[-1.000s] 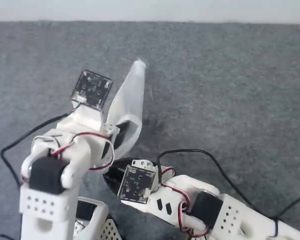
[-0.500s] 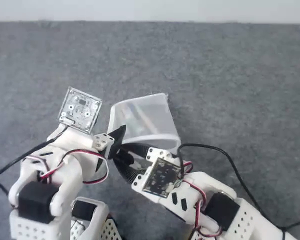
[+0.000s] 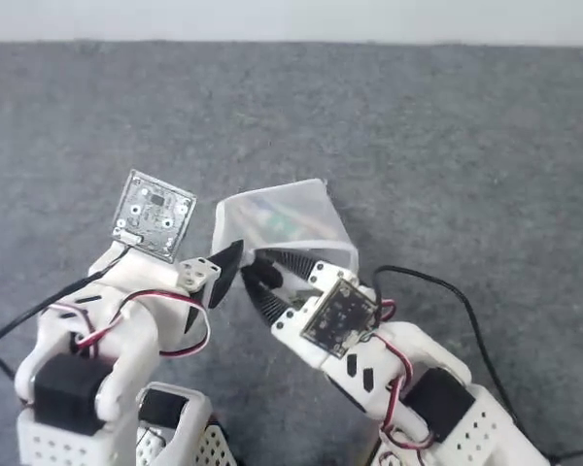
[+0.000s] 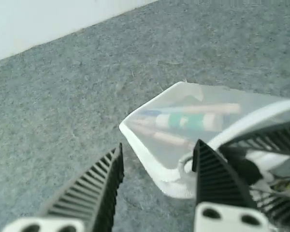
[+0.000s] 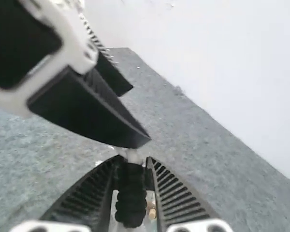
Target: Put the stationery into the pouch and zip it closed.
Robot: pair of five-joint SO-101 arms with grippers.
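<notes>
Change: over the last second the translucent white plastic pouch (image 3: 311,199) has turned from a tall, narrow, edge-on shape to a broad face towards the high camera, and my right arm has swung up to its near edge.
Right gripper (image 5: 133,162): my fingers are clamped together on the black zip pull (image 5: 131,195), a short dark cord at the pouch's near edge.
Left gripper (image 4: 159,146): my fingers stand apart with nothing between them. One tip is just beside the pouch's near corner and close to my right gripper. I cannot tell whether it touches.
Pouch: it hangs in the air over the grey carpet-like surface (image 3: 447,146) just beyond both my grippers, between the two arms. I cannot tell how far the zip is closed.
Stationery (image 4: 183,121): long thin pieces show through the pouch wall, one banded green and white, all inside.
</notes>
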